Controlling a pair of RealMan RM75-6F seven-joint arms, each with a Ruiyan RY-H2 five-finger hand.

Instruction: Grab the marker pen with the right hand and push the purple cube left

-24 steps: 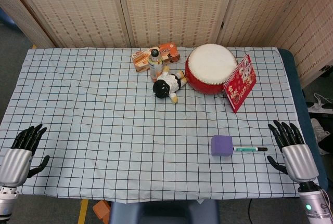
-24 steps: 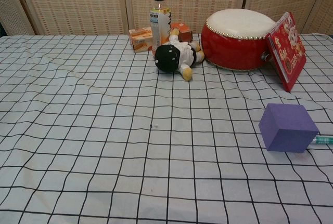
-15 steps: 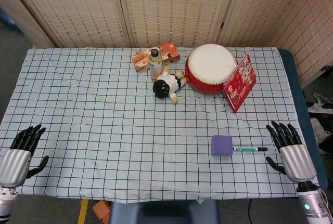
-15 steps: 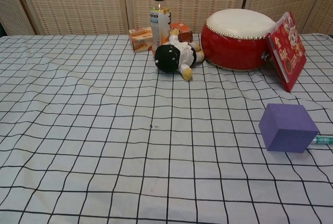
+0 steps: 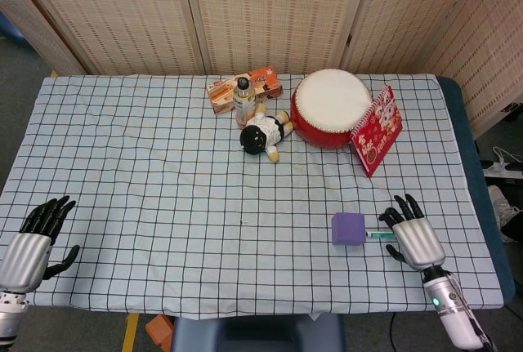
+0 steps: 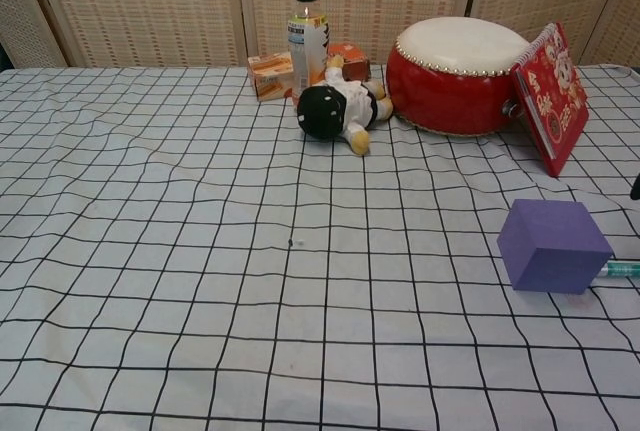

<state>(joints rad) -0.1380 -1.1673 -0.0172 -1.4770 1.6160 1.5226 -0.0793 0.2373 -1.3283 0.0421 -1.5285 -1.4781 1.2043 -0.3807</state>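
The purple cube [image 5: 349,228] sits on the checked cloth at the front right; the chest view shows it as well [image 6: 552,245]. A marker pen [image 5: 377,234] with a green band lies just right of the cube, and only its left tip [image 6: 622,269] shows in the chest view. My right hand [image 5: 411,234] hovers over the pen's right end, fingers spread, holding nothing. A dark sliver of it [image 6: 635,187] shows at the chest view's right edge. At the front left edge my left hand [image 5: 34,239] hovers with its fingers apart and nothing in it.
At the back stand a red drum [image 5: 330,107], a red booklet [image 5: 376,130] leaning beside it, a drink bottle [image 5: 243,100], an orange box [image 5: 243,89] and a small black-and-white doll [image 5: 265,133]. The table's right edge [image 5: 478,205] lies close to my right hand.
My right hand has moved left from the table's right edge and now covers the pen's right end. Cube, pen and left hand have stayed put.
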